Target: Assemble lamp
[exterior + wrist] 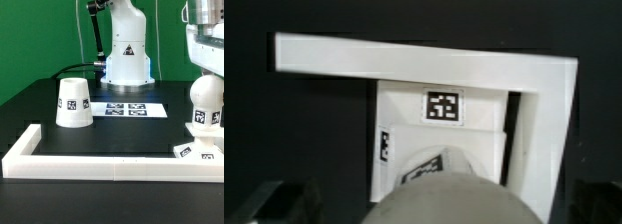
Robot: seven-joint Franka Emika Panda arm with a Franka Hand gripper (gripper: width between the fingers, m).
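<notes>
Mid table: the bare table (150, 135) between shade and base is open to pass.
Exterior view's left: the upright shade (74, 103) stands near the border's side arm.
Back: the robot body (128, 50) blocks the way; the marker board (127, 108) lies flat.
Front: the low border (100, 162) walls the edge.
Exterior view's right: the base (195, 152) sits in the border's corner, and the bulb (203, 105), in the gripper (205, 75), blocks it from above.

Robotics lab, black table (150, 130) – green backdrop (40, 35), marker board (127, 108), white arm base (128, 55)
</notes>
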